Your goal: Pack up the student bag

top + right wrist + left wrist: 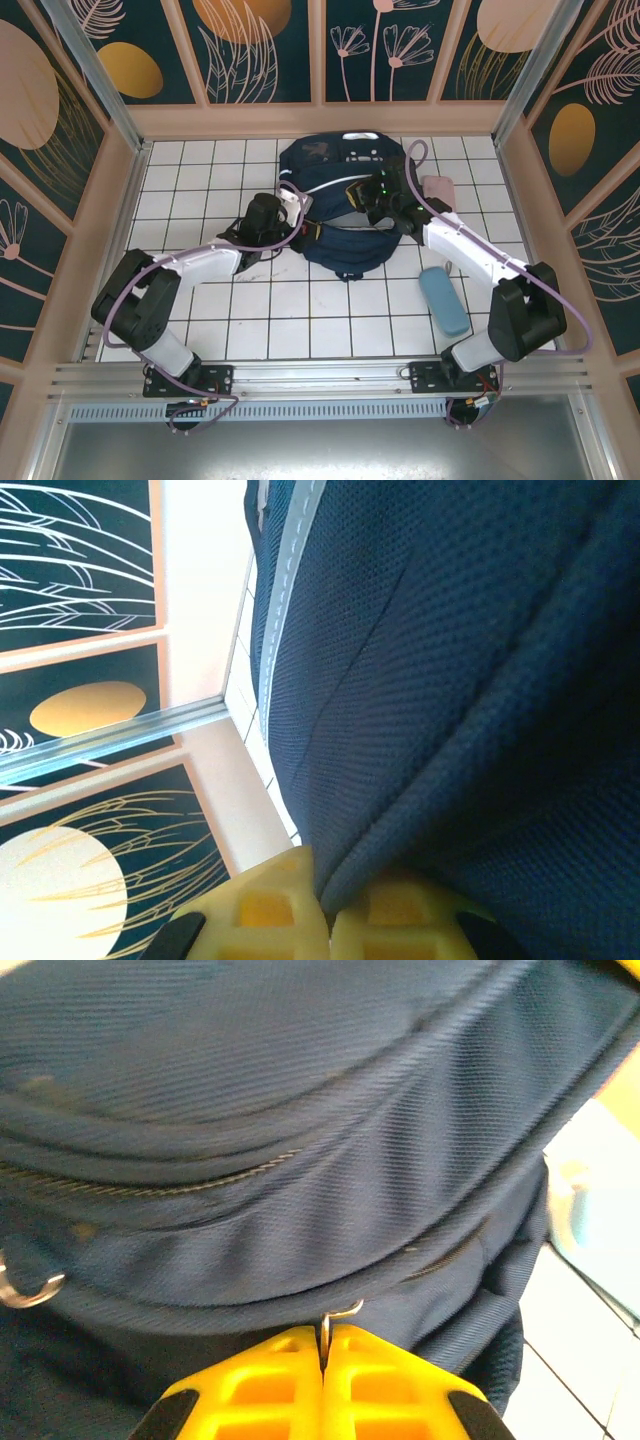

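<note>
Left hand [323,1340] pinches one metal zipper pull [343,1310]; right hand [325,900] pinches fabric of the one student bag [330,165].

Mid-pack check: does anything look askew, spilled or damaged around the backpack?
Nothing stands out. The large dark navy fabric backpack sits on the white tiled table, with nothing spilled around it. The left end effector pinches a thin metal zipper pull; the right end effector clamps the backpack's fabric.

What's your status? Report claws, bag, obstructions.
Left claw shut on the student bag's metal zipper pull. Right claw shut on bag fabric. Blue case lies on tiles, apart from bag.
</note>
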Controlling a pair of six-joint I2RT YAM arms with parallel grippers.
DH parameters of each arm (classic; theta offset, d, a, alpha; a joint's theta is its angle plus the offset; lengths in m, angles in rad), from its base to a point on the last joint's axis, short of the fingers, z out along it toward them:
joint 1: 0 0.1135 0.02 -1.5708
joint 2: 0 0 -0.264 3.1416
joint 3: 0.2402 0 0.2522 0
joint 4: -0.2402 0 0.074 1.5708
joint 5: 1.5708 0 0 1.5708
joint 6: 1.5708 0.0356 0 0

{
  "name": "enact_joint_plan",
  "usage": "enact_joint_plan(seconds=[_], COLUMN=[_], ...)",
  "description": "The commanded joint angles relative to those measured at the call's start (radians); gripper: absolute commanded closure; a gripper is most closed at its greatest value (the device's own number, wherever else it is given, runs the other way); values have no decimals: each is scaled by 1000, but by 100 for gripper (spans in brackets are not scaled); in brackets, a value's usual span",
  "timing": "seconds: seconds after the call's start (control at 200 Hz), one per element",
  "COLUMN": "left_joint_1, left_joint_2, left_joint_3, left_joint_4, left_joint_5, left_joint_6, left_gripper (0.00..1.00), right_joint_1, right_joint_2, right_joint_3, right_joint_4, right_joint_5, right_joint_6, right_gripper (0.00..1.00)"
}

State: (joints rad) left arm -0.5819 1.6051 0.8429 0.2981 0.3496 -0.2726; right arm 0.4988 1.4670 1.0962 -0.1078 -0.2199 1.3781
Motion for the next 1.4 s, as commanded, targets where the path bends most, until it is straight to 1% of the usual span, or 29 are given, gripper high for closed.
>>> enact_joint_plan(seconds=[0.0, 0.155, 0.34, 0.42, 0.591, 0.661, 0.731, 0.756, 0.821, 0.846, 0.901, 0.906, 0.911, 0.916, 0.921, 0.956, 0.986, 1.016, 1.046, 1.156, 1.261, 1.271, 1.321, 1.391], left_joint_1=[10, 13, 18, 19, 19, 19, 20, 19, 18, 19, 20, 19, 19, 19, 19, 19, 19, 19, 19, 19, 18, 19, 18, 19], left_joint_2=[-36, -36, -70, -116, -255, -309, -351, -362, -381, -387, -402, -404, -405, -406, -407, -417, -425, -433, -442, -479, -521, -525, -547, -574], left_joint_3=[-27, -67, -78, -99, -232, -278, -319, -327, -337, -335, -324, -323, -321, -320, -318, -309, -301, -294, -289, -275, -259, -257, -252, -247], left_joint_4=[-82, -110, -109, -135, -133, -147, -155, -160, -183, -195, -229, -232, -235, -238, -242, -265, -284, -302, -319, -368, -405, -408, -417, -410], left_joint_5=[-225, -369, -423, -494, -517, -540, -536, -534, -533, -536, -540, -540, -540, -539, -539, -538, -539, -540, -545, -563, -610, -616, -632, -630], left_joint_6=[-38, -128, -174, -209, -249, -277, -291, -297, -298, -300, -301, -301, -301, -301, -301, -300, -299, -299, -303, -315, -338, -341, -352, -355], left_gripper=[100, 100, 100, 100, 100, 100, 100, 100, 100, 94, 73, 71, 70, 68, 65, 52, 45, 37, 33, 25, 20, 20, 17, 16], right_joint_1=[-6, -10, -5, 5, 28, 43, 43, 63, 70, 72, 73, 73, 73, 73, 73, 75, 79, 86, 91, 85, 54, 29, -35, -128], right_joint_2=[-95, -104, -58, -39, 37, 79, 115, 125, 144, 147, 150, 148, 148, 148, 148, 142, 132, 119, 97, 2, -82, -88, -122, -151], right_joint_3=[3, 5, 8, 5, 39, 72, 94, 101, 111, 114, 116, 115, 116, 116, 117, 126, 138, 145, 144, 103, 67, 63, 32, -19], right_joint_4=[104, 102, 108, 99, 86, 65, 61, 58, 46, 43, 32, 31, 29, 29, 27, 1, -34, -69, -98, -179, -267, -275, -295, -288], right_joint_5=[3, 4, -72, -98, -214, -236, -257, -261, -262, -261, -263, -263, -264, -264, -263, -255, -231, -201, -165, -24, 152, 165, 218, 295], right_joint_6=[3, -7, -34, -71, -172, -208, -225, -230, -240, -246, -258, -261, -268, -268, -272, -306, -345, -381, -414, -526, -625, -634, -681, -737], right_gripper=[100, 100, 100, 100, 100, 100, 100, 100, 100, 100, 100, 98, 93, 93, 91, 71, 57, 47, 40, 25, 21, 20, 19, 17])
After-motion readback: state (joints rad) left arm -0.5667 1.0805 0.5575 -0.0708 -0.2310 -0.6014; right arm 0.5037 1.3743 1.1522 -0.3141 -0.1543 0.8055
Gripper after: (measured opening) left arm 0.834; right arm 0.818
